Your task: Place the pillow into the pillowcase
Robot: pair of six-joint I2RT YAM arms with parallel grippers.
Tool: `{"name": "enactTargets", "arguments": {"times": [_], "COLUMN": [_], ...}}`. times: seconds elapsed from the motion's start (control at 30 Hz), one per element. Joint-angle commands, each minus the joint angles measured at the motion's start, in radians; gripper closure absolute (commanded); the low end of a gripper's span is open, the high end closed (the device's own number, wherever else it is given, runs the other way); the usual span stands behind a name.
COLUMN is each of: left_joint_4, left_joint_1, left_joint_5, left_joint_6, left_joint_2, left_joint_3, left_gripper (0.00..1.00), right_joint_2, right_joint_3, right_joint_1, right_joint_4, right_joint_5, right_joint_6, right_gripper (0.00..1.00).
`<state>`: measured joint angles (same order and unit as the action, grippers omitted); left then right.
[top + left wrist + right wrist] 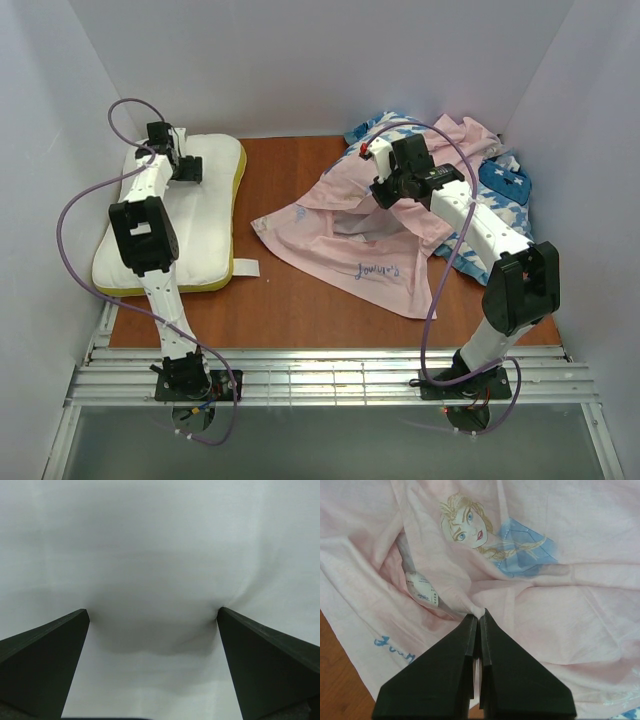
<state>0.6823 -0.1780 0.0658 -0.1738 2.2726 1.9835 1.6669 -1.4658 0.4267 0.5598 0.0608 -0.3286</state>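
Observation:
The white pillow [195,215] with its yellow side edge lies flat at the left, its small white tag [245,267] sticking out at the near right. My left gripper [188,167] is over the pillow's far end. In the left wrist view it [153,611] is wide open, both tips pressing into the white pillow [160,545]. The pale pink pillowcase [365,245] lies crumpled in the middle. My right gripper [384,190] is shut on a fold of its upper layer and holds it raised. In the right wrist view the gripper [479,613] pinches the pink pillowcase [570,605] just below the princess print.
A blue-and-white houndstooth cushion [500,195] lies behind and right of the pillowcase, partly under it. White walls close in the back and both sides. The brown table [300,300] shows between pillow and pillowcase; a metal rail [330,375] runs along the near edge.

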Motion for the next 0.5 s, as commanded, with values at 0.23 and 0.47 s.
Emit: {"name": "enactTargets", "arguments": {"times": [0.23, 0.47], "left_joint_4": [0.049, 0.098], "left_joint_1": [0.003, 0.002], "left_joint_5": [-0.187, -0.228], "left_joint_6": [-0.003, -0.021], "left_joint_2": [0.14, 0.168], "left_joint_3": [-0.02, -0.066], "left_gripper": [0.02, 1.0], "right_joint_2": [-0.006, -0.003], "right_joint_3": [-0.008, -0.016], "right_joint_1": [-0.002, -0.003], "right_joint_4": [0.014, 0.022], "right_joint_5": [0.002, 0.019], "right_joint_6": [-0.007, 0.0], "right_gripper": [0.99, 0.99]}}
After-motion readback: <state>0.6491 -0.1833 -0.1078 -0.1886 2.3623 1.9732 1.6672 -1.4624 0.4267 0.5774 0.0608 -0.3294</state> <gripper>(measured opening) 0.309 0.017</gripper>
